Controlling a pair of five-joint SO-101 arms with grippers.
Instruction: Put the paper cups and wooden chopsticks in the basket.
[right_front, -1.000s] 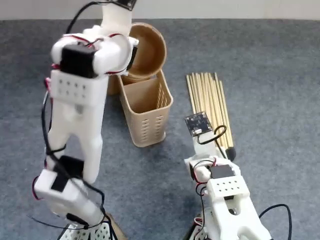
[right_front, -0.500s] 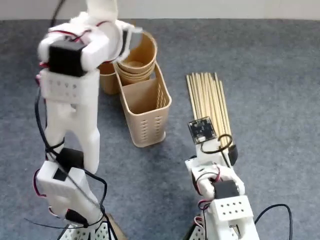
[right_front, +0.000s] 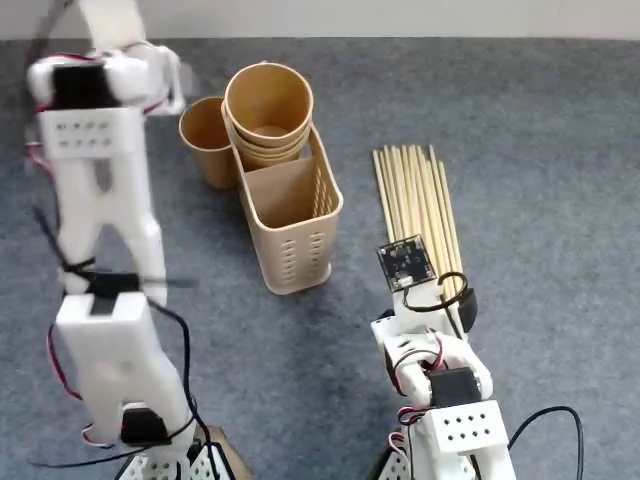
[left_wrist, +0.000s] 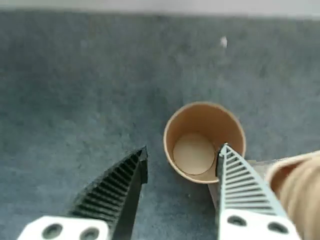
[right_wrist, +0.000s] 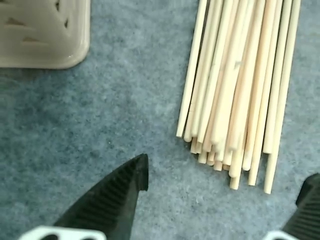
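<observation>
- Left tool released near loose paper cup: likely light, crushable, pinch rim gently.
- Right tool open by chopsticks: likely stiff, slippery, grab mid-bundle.

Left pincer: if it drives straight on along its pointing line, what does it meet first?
Likely the single upright brown paper cup, in line with the open left pincer, closer to its white finger. Depth is unclear; that finger might clip the rim first.

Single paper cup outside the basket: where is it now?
High view: the single cup stands upright beside the far end of the basket, on the left arm's side, by the stacked cups, with the open left gripper near it.
</observation>
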